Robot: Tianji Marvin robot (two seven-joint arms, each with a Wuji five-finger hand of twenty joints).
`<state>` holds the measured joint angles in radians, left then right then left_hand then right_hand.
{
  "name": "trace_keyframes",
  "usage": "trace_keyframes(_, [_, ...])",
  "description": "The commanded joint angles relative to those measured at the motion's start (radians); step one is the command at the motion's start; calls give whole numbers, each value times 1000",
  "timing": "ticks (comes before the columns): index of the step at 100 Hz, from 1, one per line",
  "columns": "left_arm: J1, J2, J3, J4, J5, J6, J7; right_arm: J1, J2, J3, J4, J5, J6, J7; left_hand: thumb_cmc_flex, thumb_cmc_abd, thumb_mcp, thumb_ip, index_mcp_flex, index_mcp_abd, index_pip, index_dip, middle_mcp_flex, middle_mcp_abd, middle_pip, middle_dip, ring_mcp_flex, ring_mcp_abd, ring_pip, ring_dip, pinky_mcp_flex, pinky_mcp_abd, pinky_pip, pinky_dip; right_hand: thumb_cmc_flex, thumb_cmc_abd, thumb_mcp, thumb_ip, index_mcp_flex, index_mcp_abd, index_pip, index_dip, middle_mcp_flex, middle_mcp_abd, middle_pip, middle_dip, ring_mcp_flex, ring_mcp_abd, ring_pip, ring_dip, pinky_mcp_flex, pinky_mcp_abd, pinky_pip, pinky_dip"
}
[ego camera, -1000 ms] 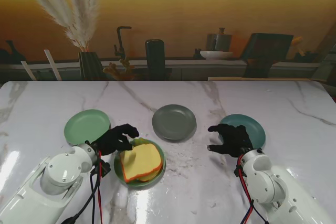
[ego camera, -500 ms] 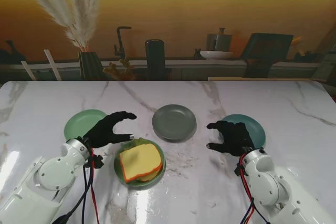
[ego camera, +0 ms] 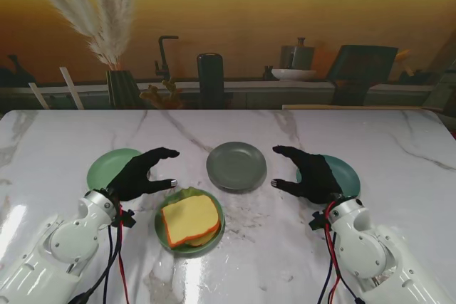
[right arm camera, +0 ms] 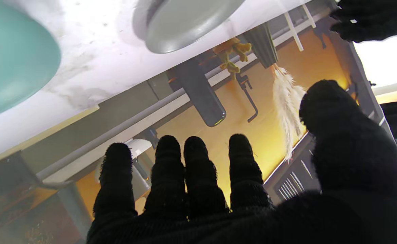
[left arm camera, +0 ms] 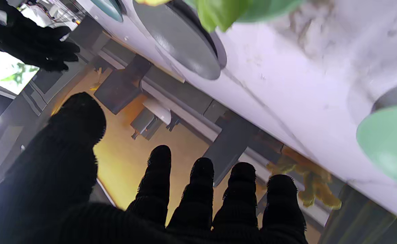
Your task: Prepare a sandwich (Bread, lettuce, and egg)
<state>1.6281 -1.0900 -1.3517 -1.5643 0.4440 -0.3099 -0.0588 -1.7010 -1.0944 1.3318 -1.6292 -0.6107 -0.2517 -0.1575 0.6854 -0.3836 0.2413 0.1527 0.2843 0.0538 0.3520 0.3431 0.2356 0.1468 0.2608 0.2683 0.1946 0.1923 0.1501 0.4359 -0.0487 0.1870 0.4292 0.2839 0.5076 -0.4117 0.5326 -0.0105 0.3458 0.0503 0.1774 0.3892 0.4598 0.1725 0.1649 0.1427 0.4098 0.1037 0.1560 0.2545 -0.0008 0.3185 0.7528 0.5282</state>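
A bread slice (ego camera: 189, 218) with an orange crust lies on top of a lettuce leaf (ego camera: 194, 194) in a green plate (ego camera: 162, 236) near the table's front. A bit of the lettuce (left arm camera: 218, 13) shows in the left wrist view. My left hand (ego camera: 142, 174) hovers just left of that plate, open, fingers spread, holding nothing. My right hand (ego camera: 308, 174) is open too, raised between the grey plate (ego camera: 236, 165) and the teal plate (ego camera: 345, 174). No egg can be made out; whatever lies under the bread is hidden.
A light green plate (ego camera: 110, 167) sits to the left, partly under my left hand. The grey plate (right arm camera: 188, 20) and teal plate (right arm camera: 12, 54) show bare tops. A vase of pampas grass (ego camera: 107, 26), a dark cylinder (ego camera: 211, 80) and kitchenware stand on the shelf behind the table.
My left hand has risen, moved slightly left, and opened its fingers. My right hand has uncurled and risen slightly. The bread stays on the plate.
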Motion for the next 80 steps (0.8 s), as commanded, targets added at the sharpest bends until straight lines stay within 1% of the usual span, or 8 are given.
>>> trace_keyframes(1, [4, -1, 11, 18, -10, 11, -32, 10, -24, -19, 12, 18, -18, 32, -22, 30, -25, -81, -20, 6, -19, -21, 2, 6, -4, -19, 3, -10, 1, -13, 0, -37, 7, -19, -39, 25, 9, -23, -46, 5, -52, -37, -44, -23, -30, -17, -34, -30, -17, -15, -26, -20, -18, -30])
trace_keyframes(8, [1, -1, 22, 30, -19, 16, -37, 21, -19, -31, 23, 28, -30, 61, -16, 44, -28, -82, -29, -7, -25, -30, -10, 2, -6, -24, -7, -14, -1, -16, -2, -32, 1, -27, -44, 31, 8, -23, -56, 8, -61, -42, -57, -24, -35, -19, -46, -35, -22, -17, -37, -24, -22, -36])
trace_keyframes(15, [-2, -1, 29, 37, -12, 18, -34, 31, -16, -44, 34, 21, -36, 71, -4, 47, -34, -79, -36, -11, -4, -28, -18, -4, 8, -20, -16, -16, 8, -17, -1, -17, -10, -41, -42, 32, 7, -24, -50, 9, -60, -44, -59, -25, -31, -18, -47, -36, -22, -16, -37, -24, -22, -39])
trace_keyframes(29, [-6, -2, 39, 41, -5, 26, -27, 42, -17, -58, 50, 14, -32, 65, 15, 40, -23, -68, -22, -6, 21, -15, -12, -7, 17, -12, -9, -11, 18, -11, -1, -1, 1, -38, -36, 28, 6, -24, -30, 14, -48, -42, -59, -26, -10, -7, -44, -37, -14, -12, -39, -20, -17, -42])
trace_keyframes(38, [-10, -2, 42, 45, 7, 32, -24, 43, -18, -58, 53, 10, -27, 55, 17, 38, -10, -56, -23, -1, 36, -1, -6, -6, 25, -2, -1, -9, 27, -3, -3, -4, 18, -28, -35, 27, 5, -24, -20, 17, -39, -40, -59, -25, 3, -1, -42, -37, -9, -10, -40, -19, -14, -43])
trace_keyframes(48, [-9, -1, 40, 39, 6, 44, -29, 42, -19, -55, 52, 5, -25, 48, 17, 36, -6, -54, -19, 2, 38, 3, 5, -5, 30, 4, 5, -5, 31, 1, -4, 0, 27, -24, -31, 25, 5, -24, -10, 21, -30, -38, -57, -24, 15, 5, -40, -37, -4, -7, -40, -17, -10, -44])
trace_keyframes(80, [-13, -3, 39, 42, 16, 36, -14, 40, -20, -53, 49, 3, -17, 44, 16, 41, -3, -56, -5, 5, 46, 14, 9, -3, 30, 12, 3, -4, 32, 6, -6, 1, 39, -19, -24, 25, 3, -24, 20, 40, -7, -34, -47, -26, 39, 15, -35, -39, 4, -4, -45, -12, -2, -47])
